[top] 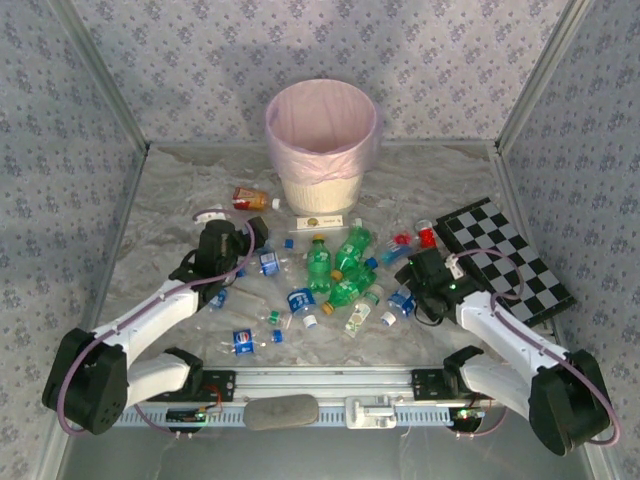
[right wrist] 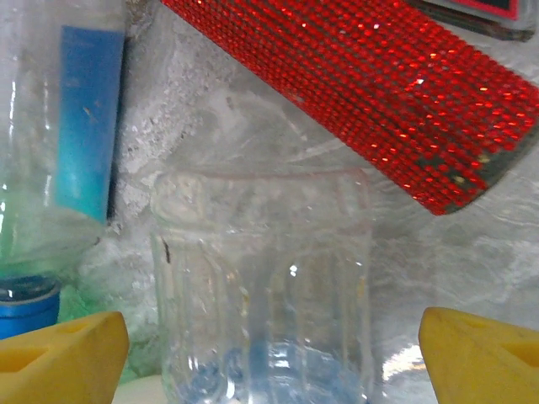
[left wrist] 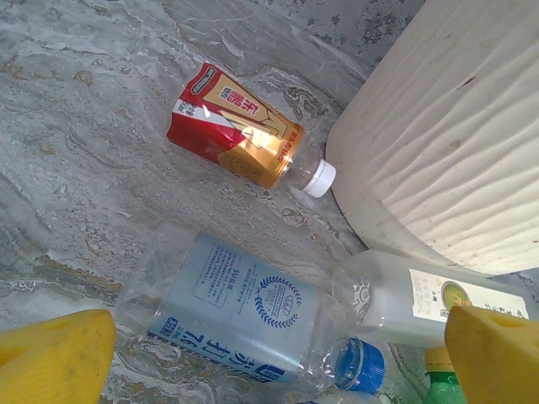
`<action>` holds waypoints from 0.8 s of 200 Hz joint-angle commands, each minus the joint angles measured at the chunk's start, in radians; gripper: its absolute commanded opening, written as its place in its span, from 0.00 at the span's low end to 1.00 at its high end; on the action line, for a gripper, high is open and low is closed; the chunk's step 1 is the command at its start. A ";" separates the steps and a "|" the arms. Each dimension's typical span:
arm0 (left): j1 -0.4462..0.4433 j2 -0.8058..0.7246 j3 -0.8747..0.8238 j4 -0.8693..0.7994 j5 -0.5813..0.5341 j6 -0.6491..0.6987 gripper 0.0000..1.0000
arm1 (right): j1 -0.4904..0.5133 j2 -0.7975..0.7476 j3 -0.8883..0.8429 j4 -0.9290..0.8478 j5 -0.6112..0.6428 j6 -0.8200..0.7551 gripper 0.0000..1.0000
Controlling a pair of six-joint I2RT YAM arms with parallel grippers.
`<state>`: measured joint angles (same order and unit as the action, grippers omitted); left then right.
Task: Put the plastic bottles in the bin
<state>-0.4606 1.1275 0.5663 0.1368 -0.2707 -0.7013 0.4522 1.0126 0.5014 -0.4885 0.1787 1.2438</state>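
The bin (top: 320, 140), cream with a pink bag over its rim, stands at the back middle. Several plastic bottles (top: 320, 265) lie scattered in front of it, green and clear ones. An orange-red bottle (top: 250, 198) lies left of the bin. My left gripper (top: 243, 243) hovers open above a clear blue-labelled bottle (left wrist: 240, 307), its yellow fingers (left wrist: 50, 358) wide on either side. My right gripper (top: 418, 272) is open around a clear ribbed bottle (right wrist: 265, 286), with gaps between the bottle and the fingers (right wrist: 484, 358).
A black-and-white checkerboard (top: 505, 255) lies at the right. A red glittery object (right wrist: 362, 76) rests just beyond the ribbed bottle. A white bottle (left wrist: 421, 299) lies against the bin wall (left wrist: 446, 126). Blue caps (top: 277, 336) top some of the bottles on the marbled table.
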 commanded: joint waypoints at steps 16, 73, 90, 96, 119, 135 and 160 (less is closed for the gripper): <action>-0.005 -0.030 -0.015 -0.011 -0.038 -0.022 1.00 | 0.003 0.069 -0.021 0.065 0.019 0.020 0.88; -0.004 -0.045 -0.020 -0.022 -0.061 -0.027 1.00 | 0.002 0.100 -0.047 0.105 0.016 0.011 0.69; -0.006 -0.043 -0.025 -0.023 -0.063 -0.030 1.00 | 0.003 0.094 -0.050 0.102 0.019 0.007 0.64; -0.005 -0.044 -0.022 -0.023 -0.065 -0.033 1.00 | 0.002 0.091 -0.051 0.102 0.021 0.007 0.63; -0.006 -0.043 -0.023 -0.025 -0.072 -0.038 1.00 | 0.002 0.073 -0.056 0.102 0.025 0.006 0.57; -0.005 -0.044 -0.021 -0.025 -0.079 -0.037 1.00 | 0.003 0.054 -0.053 0.097 0.027 -0.002 0.52; 0.014 -0.049 0.002 -0.062 -0.106 -0.027 1.00 | 0.007 -0.002 -0.013 0.056 0.037 -0.069 0.48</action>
<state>-0.4603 1.1011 0.5526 0.1211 -0.3351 -0.7273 0.4526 1.0668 0.4557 -0.3862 0.1795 1.2343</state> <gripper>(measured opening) 0.999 0.573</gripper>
